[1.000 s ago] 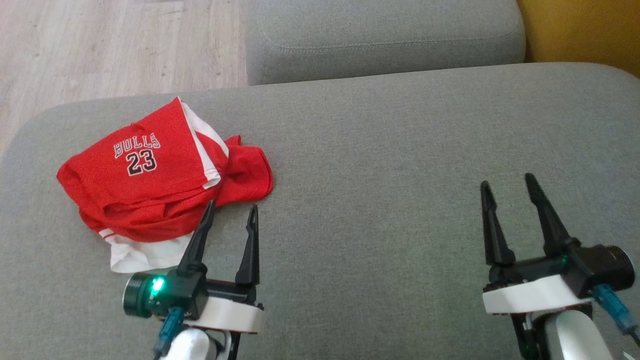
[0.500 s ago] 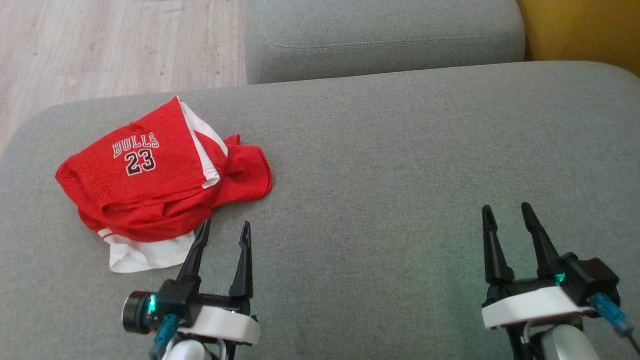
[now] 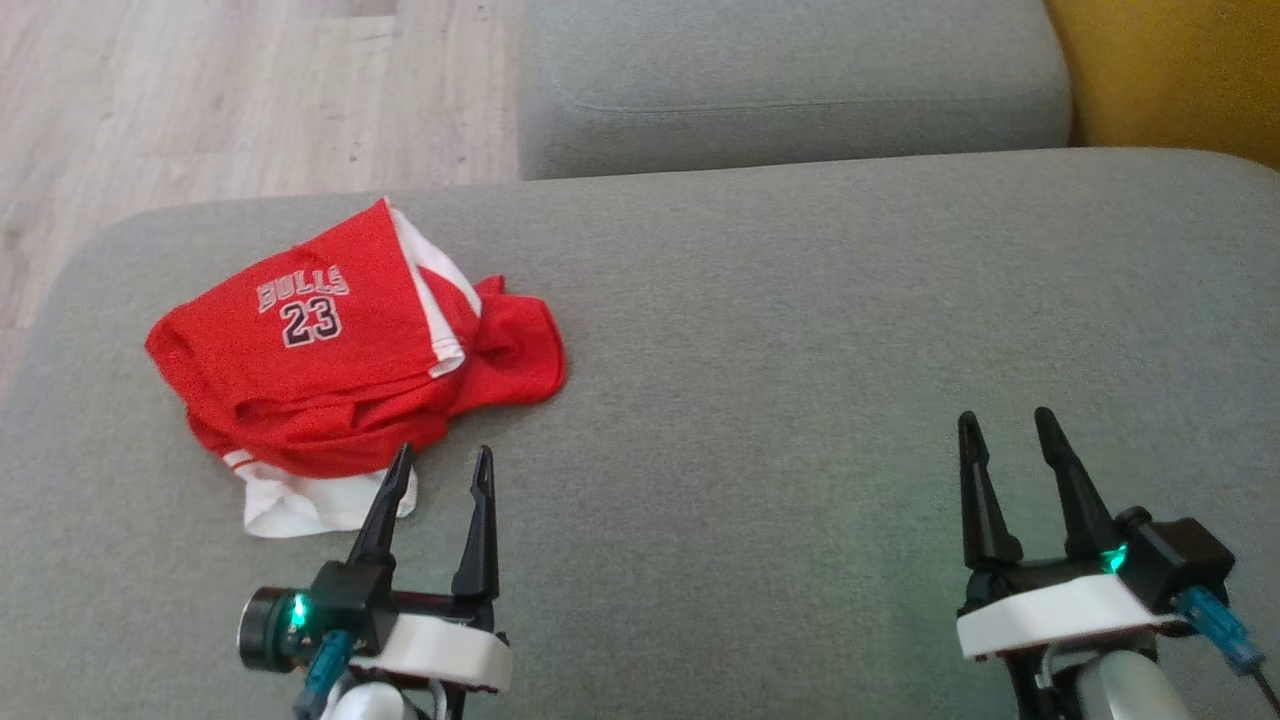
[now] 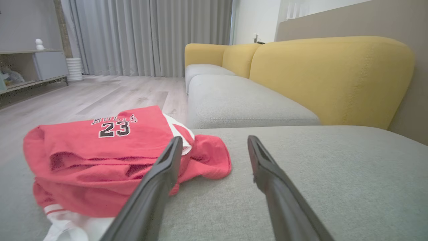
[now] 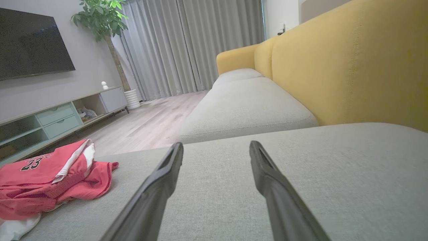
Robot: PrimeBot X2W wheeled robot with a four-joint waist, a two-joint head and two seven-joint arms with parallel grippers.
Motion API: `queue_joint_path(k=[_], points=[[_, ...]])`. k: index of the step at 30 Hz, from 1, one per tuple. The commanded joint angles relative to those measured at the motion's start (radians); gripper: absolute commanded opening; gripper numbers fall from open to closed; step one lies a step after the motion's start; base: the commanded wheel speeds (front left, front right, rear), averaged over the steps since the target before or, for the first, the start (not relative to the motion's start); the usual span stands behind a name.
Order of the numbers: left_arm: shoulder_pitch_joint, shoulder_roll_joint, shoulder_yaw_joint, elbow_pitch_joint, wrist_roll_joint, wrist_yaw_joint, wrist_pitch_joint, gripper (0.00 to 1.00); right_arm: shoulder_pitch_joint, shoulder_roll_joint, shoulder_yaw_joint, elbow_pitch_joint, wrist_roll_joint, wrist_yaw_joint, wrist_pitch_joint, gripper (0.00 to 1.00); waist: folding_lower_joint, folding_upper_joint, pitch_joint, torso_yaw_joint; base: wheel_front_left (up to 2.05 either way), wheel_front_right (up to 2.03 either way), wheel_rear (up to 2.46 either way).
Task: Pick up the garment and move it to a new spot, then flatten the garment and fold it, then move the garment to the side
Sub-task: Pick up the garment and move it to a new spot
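One wide grey cushion (image 3: 800, 330) lies before us; on its left sits the crumpled red garment (image 3: 330, 380) — our left gripper (image 3: 444, 455) gapes empty just beside its near edge, our right gripper (image 3: 1004, 418) likewise, well apart.

1 garment (image 3: 330, 380), 2 claws (image 3: 442, 458) (image 3: 1005, 422), 1 sofa (image 3: 800, 330)
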Motion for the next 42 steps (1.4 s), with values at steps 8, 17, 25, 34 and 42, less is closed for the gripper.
queue_joint_path(k=[8, 17, 25, 34, 42], points=[[-0.009, 0.000, 0.076, -0.029, 0.033, -0.001, -0.010, 1.00, -0.012, -0.008, 0.070, -0.048, 0.017, -0.001, -0.011, 1.00, 0.0001, -0.0001, -0.015, 0.098, 0.00, 0.00, 0.00], [0.012, 0.003, 0.121, -0.033, 0.045, -0.003, -0.010, 1.00, -0.002, -0.008, 0.117, -0.060, 0.025, -0.001, -0.011, 1.00, 0.0001, -0.0001, -0.028, 0.211, 0.00, 0.00, 0.00], [0.039, 0.002, 0.146, -0.049, 0.064, -0.004, -0.010, 1.00, 0.010, -0.008, 0.147, -0.062, 0.032, -0.001, -0.011, 1.00, 0.0001, -0.0001, -0.046, 0.316, 0.00, 0.00, 0.00], [0.048, 0.001, 0.156, -0.048, 0.074, -0.010, -0.010, 1.00, 0.016, -0.008, 0.177, -0.062, 0.032, -0.001, -0.011, 1.00, 0.0001, -0.0001, -0.053, 0.382, 0.00, 0.00, 0.00], [0.035, 0.011, 0.158, -0.048, 0.090, -0.027, -0.010, 1.00, 0.014, -0.008, 0.193, -0.062, 0.028, -0.001, -0.011, 1.00, 0.0001, -0.0001, -0.034, 0.388, 0.00, 0.00, 0.00]])
